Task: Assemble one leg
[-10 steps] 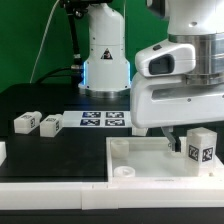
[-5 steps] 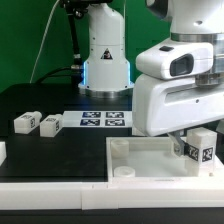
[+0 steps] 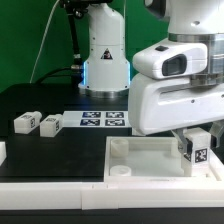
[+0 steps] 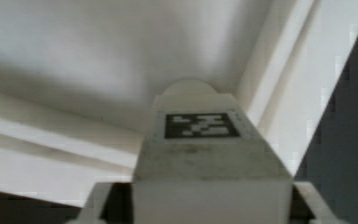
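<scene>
About as high as a second earlier, the leg (image 3: 198,148) sat close over the white panel (image 3: 140,160) near its corner at the exterior view's right, upright. Hand (image 3: 193,136) pinched the leg by its top; the wrist view showed its tag (image 4: 201,125). Two loose legs (image 3: 26,123) (image 3: 50,125) lay on the tabletop (image 3: 60,155) beside the marker board (image 3: 103,120).

A matt white plastic leg (image 3: 198,148) with a printed tag, over a smooth white panel (image 3: 140,158) on a matt black table (image 3: 40,150).
</scene>
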Controlling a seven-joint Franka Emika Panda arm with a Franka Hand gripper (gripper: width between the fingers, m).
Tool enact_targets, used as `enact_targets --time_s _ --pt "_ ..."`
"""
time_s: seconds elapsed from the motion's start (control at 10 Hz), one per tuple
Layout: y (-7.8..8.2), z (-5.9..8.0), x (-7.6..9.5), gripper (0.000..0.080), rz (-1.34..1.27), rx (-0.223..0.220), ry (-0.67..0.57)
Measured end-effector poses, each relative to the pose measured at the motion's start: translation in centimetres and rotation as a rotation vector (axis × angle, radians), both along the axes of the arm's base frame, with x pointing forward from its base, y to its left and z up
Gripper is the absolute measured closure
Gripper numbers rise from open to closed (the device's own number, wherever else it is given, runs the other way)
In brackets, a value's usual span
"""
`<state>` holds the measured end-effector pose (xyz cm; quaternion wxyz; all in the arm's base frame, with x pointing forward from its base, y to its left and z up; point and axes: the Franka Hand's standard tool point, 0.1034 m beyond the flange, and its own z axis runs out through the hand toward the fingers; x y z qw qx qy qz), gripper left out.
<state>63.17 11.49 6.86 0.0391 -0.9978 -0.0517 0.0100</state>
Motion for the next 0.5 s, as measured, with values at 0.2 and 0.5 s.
enact_targets --time_s 0.2,0.5 --pt "-0.07 0.01 0.16 0.0509 -0.349 0.009 0.021" --pt "-0.21 -0.04 0.15 0.0509 -0.778 0.007 0.062"
